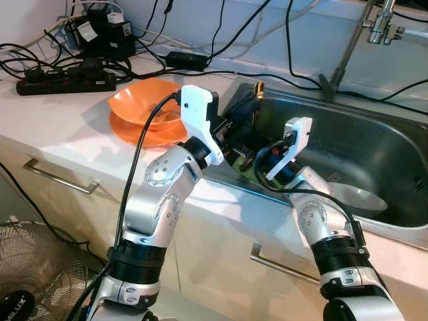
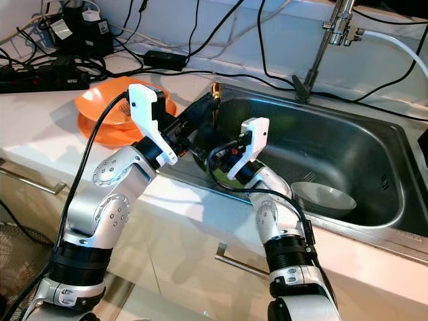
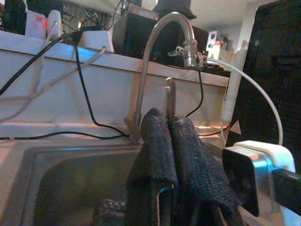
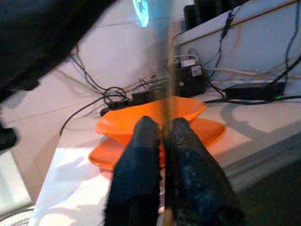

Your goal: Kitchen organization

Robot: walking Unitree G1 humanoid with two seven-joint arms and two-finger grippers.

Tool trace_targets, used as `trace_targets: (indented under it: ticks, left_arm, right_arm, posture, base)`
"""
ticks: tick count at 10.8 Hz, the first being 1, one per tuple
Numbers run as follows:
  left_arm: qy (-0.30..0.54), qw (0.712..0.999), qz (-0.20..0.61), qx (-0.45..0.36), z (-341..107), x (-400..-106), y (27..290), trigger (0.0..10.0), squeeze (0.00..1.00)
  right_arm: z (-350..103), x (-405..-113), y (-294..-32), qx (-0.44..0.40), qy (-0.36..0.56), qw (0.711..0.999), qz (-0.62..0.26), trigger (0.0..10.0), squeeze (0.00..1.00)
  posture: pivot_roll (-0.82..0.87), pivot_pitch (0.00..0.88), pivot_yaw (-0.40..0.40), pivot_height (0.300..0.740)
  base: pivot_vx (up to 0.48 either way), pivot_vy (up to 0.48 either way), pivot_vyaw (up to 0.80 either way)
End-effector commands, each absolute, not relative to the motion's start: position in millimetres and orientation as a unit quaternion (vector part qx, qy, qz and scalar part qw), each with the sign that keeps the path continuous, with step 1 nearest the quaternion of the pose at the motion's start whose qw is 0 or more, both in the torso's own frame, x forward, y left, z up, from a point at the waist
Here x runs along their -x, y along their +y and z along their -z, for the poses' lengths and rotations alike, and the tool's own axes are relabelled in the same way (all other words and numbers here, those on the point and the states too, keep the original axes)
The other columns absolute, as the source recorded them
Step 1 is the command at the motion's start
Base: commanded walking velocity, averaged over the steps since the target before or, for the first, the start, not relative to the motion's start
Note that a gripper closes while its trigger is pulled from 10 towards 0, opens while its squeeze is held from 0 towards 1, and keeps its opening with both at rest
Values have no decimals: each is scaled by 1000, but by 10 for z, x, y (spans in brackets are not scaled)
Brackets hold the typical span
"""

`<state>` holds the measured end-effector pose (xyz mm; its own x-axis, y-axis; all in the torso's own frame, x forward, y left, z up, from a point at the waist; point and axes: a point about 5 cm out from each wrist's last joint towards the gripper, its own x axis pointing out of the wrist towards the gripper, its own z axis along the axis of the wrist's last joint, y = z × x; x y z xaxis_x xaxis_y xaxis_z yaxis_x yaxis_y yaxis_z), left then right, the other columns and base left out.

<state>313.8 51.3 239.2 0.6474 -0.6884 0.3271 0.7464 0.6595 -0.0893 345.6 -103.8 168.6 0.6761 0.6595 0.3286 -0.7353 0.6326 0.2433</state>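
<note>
Tools at sink (image 2: pixel 374 221) rim, left tool (image 3: pixel 169 123) and right tool (image 4: pixel 163 128) each clamped on thin utensil (image 3: pixel 170 96), orange bowl (image 1: pixel 144 103) close beside.

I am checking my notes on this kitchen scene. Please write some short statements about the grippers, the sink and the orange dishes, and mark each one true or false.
1. The left gripper is shut on a thin metal utensil. True.
2. The orange bowl lies inside the sink. False: it sits on an orange plate on the counter, left of the sink.
3. The right gripper is open and holds nothing. False: its fingers are closed on a thin utensil.
4. A metal bowl rests in the sink basin. True.
5. The faucet stands behind the sink. True.
</note>
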Motion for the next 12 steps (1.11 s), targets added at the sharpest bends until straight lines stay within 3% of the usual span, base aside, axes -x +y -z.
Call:
trace_targets:
  ticks: [1, 2, 8, 9, 10, 12]
  left_arm:
    - [-150, 894, 410, 98, -2458, -3097, 472, 10000, 667]
    - [-146, 893, 412, 104, -2445, -3096, 468, 10000, 1000]
    - [-151, 897, 404, 102, -2443, -3097, 487, 10000, 1000]
    - [-154, 902, 392, 93, -2448, -3112, 514, 10000, 584]
    - [-147, 910, 379, 85, -2415, -3128, 552, 10000, 0]
    - [-116, 923, 361, 69, -2282, -3148, 613, 10000, 0]
  right_arm:
    - [-1729, -3489, -1076, -178, -115, 903, -374, 0, 0]
    - [-1722, -3495, -1084, -181, -115, 905, -366, 0, 0]
    - [-1797, -3631, -1218, -177, -124, 929, -301, 0, 0]
    - [-1858, -3769, -1379, -159, -124, 954, -223, 0, 0]
    - [-1859, -3895, -1565, -137, -97, 977, -128, 10000, 0]
    - [-1815, -3963, -1721, -90, -62, 992, -59, 10000, 0]
  posture:
    - [249, 0, -16, 740]
    - [249, 0, -16, 740]
    - [250, 7, -25, 740]
    - [249, 8, -24, 740]
    - [250, 7, -24, 740]
    - [263, 10, -27, 740]
  base:
    - [0, 0, 0]
    - [0, 0, 0]
    - [0, 0, 0]
    - [0, 0, 0]
    - [0, 0, 0]
    - [0, 0, 0]
